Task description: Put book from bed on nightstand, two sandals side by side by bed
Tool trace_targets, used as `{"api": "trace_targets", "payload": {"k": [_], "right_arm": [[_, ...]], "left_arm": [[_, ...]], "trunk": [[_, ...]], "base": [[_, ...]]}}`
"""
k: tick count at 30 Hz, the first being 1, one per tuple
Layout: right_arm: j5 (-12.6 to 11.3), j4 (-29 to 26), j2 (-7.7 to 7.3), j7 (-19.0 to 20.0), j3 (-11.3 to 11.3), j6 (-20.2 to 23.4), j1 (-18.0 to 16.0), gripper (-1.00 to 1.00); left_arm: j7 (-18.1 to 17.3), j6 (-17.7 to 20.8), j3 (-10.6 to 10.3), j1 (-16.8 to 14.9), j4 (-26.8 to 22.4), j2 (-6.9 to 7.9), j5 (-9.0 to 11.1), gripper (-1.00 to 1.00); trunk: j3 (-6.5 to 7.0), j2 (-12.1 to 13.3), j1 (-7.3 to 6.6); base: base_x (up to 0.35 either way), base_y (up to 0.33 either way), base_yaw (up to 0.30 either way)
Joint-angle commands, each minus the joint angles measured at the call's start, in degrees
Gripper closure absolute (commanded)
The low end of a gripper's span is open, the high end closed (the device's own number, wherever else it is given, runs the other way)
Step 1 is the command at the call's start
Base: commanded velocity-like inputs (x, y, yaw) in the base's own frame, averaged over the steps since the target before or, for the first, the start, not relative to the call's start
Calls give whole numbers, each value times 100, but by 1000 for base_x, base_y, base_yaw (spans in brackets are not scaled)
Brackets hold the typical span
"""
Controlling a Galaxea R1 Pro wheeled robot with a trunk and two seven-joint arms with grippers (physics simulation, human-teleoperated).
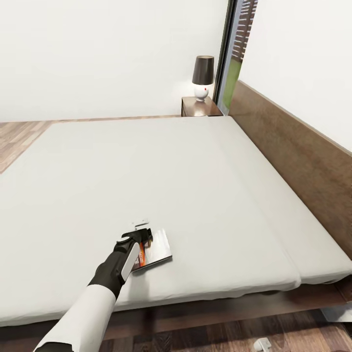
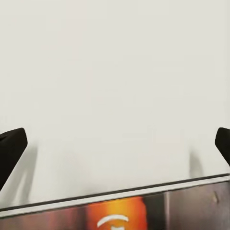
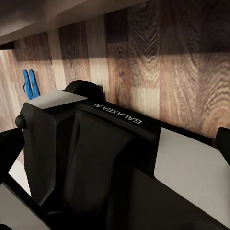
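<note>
Item: book (image 1: pixel 155 249), lying flat on the bed (image 1: pixel 146 181) near its near edge. Left gripper (image 1: pixel 142 231) directly over it, jaws spread wide and empty, mattress between them. Right gripper: empty. Sandals (image 3: pixel 28 83) paired on the floor. Handling advice: lower squarely, pinch one cover edge, lift slowly; nightstand (image 1: pixel 200 106) stands far right
</note>
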Motion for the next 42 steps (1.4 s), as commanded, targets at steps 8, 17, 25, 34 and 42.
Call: {"api": "trace_targets", "payload": {"k": [8, 17, 25, 34, 42], "right_arm": [[52, -11, 1, 25, -52, 53, 0, -100], [51, -11, 2, 25, -52, 54, 0, -100], [52, -11, 2, 24, -52, 54, 0, -100], [51, -11, 3, 24, -52, 53, 0, -100], [51, -11, 2, 22, -52, 53, 0, -100]], "left_arm": [[46, 37, 11, 2, -2, -2, 136, -100], [48, 37, 11, 2, -2, -2, 136, -100], [51, 37, 12, 2, -2, -2, 136, -100], [51, 37, 12, 2, -2, -2, 136, -100], [51, 37, 15, 2, -2, -2, 136, -100]], "trunk": [[-5, -2, 0], [-5, -2, 0], [-5, -2, 0], [-5, -2, 0], [-5, -2, 0]], "base": [[-2, 0, 0], [-160, 0, 0], [-15, 0, 0], [0, 0, 0], [0, 0, 0]]}}
